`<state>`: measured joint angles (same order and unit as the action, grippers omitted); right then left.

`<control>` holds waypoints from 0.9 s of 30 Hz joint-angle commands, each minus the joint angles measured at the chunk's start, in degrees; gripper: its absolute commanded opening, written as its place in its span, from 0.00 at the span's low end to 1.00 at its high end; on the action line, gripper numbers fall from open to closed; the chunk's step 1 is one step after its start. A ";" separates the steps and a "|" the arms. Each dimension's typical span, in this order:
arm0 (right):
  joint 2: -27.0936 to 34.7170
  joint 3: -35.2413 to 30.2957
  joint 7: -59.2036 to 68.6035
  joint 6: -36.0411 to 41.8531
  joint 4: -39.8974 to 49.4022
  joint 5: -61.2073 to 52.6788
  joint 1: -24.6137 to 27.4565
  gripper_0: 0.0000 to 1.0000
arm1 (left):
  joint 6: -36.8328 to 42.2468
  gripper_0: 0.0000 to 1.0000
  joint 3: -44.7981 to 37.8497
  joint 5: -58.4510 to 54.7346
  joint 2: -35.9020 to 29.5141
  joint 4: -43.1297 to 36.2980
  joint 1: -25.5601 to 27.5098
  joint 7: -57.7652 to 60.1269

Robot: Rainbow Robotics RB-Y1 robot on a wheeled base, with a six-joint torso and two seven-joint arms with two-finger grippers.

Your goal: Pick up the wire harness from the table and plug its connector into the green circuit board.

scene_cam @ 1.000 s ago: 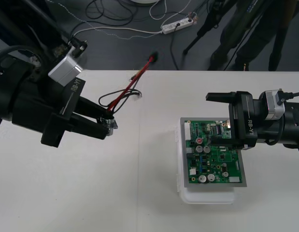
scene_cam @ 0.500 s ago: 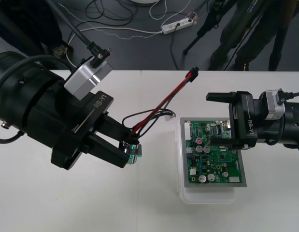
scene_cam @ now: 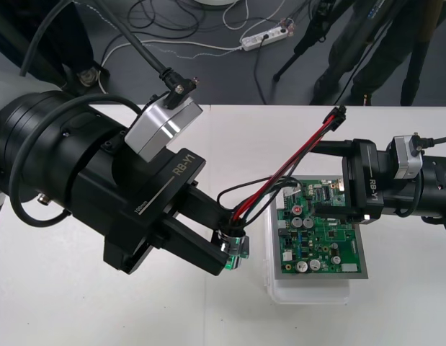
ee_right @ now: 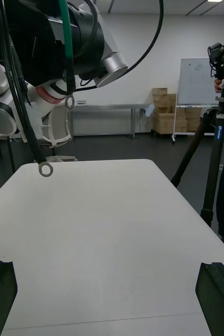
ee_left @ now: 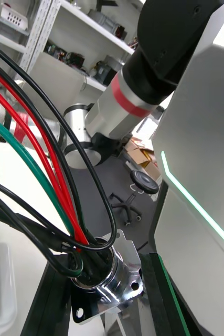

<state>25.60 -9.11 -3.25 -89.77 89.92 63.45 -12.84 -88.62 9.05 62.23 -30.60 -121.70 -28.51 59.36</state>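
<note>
OK, left gripper (scene_cam: 226, 252) is holding the wire harness (scene_cam: 280, 173) by its round metal socket (scene_cam: 235, 246), clear of the table (scene_cam: 78, 310). In our left wrist view the flanged socket (ee_left: 105, 278) sits squarely between the two black fingers (ee_left: 51, 302), and they are closed narrow on it. Red, black and green wires (ee_left: 49, 184) run straight into the socket mouth.

From the left gripper the wires (scene_cam: 295, 160) climb up and away toward the right gripper (scene_cam: 328, 179), and the small black plug (scene_cam: 339, 112) hangs at the far end, just past that gripper's far finger. We can't tell whether the wires touch that finger or only pass above it. The plug is in the air, well apart from the board connectors.

The green circuit board (scene_cam: 320, 238) on its white base (scene_cam: 309, 292) lies just beyond the left gripper's fingertips, close beside the socket but apart from it. The board's far edge sits under the right gripper.

The right gripper hovers there with its jaws spread wide and nothing between them. In our right wrist view its fingers (ee_right: 0, 294) stand far apart with bare table between them. Ahead of it and to one side, a black wire dangles and ends in what looks like a small ring terminal (ee_right: 46, 169).
</note>
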 commanded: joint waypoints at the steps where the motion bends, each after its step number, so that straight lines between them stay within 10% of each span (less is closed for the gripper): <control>1: 0.76 -1.79 -2.63 -0.23 0.52 -0.96 -0.08 1.00 | -1.38 0.00 0.97 -0.97 3.53 1.20 -0.93 -3.82; 27: 8.15 -1.70 -0.96 -0.23 0.52 -7.03 -0.87 1.00 | -1.38 0.00 5.10 -1.59 8.98 7.09 7.42 -3.82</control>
<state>29.79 -9.12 -3.25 -89.77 89.86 58.39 -12.85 -88.63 12.75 62.18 -23.67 -114.80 -22.68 58.82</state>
